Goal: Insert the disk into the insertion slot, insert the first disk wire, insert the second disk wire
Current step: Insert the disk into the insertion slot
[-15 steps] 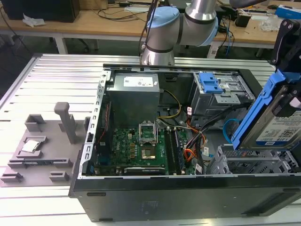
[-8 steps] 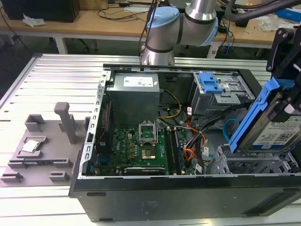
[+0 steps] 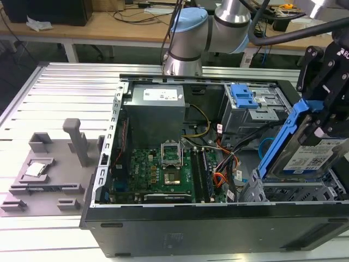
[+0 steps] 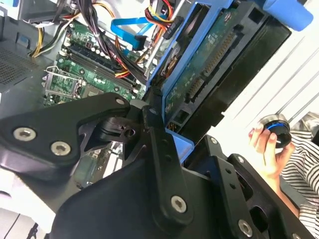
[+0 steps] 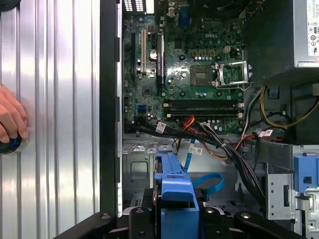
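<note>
Tabletop [image 3: 65, 93]: ribbed metal, carrying the computer case and the grey fixture.
Grey fixture [image 3: 49, 169]: at the exterior view's left, well apart from the claw, with a small square chip [image 3: 35, 169] lying in it.
Computer case [image 3: 218, 229]: black, lying open in the middle of the tabletop.
Motherboard [image 3: 158, 172]: green, flat in the case towards the exterior view's left, with the grey power supply [image 3: 155, 112] beyond it.
First disk wire [image 3: 221, 177]: red, orange and black strands lying loose in the case beside the motherboard, not held.
Grey cage [image 3: 256, 112]: taller bay at the back of the case, bearing a blue latch [image 3: 244, 96].
Second disk wire [image 3: 265, 147]: light-blue flat cable curved in a loop, just beside the disk's blue edge, not held.
Insertion slot [image 3: 289, 194]: silver perforated bay at the exterior view's lower right, under the disk.
Disk [image 3: 311, 153]: tilted steeply above the insertion slot, not in it, blue carrier edge facing the motherboard.
Claw [image 3: 322, 123]: part open, closed around the disk, fingers [image 4: 154, 124] clamping the blue carrier.
Person's hand [image 5: 10, 122]: resting on the tabletop outside the case, on a small round black-and-blue object [image 4: 275, 130].
</note>
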### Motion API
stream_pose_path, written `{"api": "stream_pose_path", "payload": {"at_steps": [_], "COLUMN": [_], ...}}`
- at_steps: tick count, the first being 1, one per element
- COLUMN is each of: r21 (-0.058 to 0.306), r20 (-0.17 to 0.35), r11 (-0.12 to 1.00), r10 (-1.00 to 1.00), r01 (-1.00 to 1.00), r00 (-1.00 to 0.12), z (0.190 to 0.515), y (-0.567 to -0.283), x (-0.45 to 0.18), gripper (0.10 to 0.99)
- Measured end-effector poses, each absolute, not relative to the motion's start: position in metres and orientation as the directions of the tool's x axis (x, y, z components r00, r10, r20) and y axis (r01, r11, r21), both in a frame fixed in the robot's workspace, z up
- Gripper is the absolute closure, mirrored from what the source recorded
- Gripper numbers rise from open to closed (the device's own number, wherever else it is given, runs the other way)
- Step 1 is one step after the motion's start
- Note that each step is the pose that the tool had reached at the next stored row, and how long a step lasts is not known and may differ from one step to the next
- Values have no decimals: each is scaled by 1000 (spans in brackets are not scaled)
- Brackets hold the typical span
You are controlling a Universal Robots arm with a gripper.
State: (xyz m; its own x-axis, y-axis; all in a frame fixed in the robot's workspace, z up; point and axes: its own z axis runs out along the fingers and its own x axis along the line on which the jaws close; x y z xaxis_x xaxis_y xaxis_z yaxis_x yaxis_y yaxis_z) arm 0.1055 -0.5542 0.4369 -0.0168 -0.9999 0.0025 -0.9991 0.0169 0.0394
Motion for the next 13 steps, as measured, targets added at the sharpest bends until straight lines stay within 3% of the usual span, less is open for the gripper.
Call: {"api": "stream_pose_path", "payload": {"at_steps": [13], "r21": [39], "r20": [2], "r11": [15], "r10": [-1000], "r01": [-999], "r00": [-15], "z": [419], "y": [-554], "x": [106], "gripper": [718]}}
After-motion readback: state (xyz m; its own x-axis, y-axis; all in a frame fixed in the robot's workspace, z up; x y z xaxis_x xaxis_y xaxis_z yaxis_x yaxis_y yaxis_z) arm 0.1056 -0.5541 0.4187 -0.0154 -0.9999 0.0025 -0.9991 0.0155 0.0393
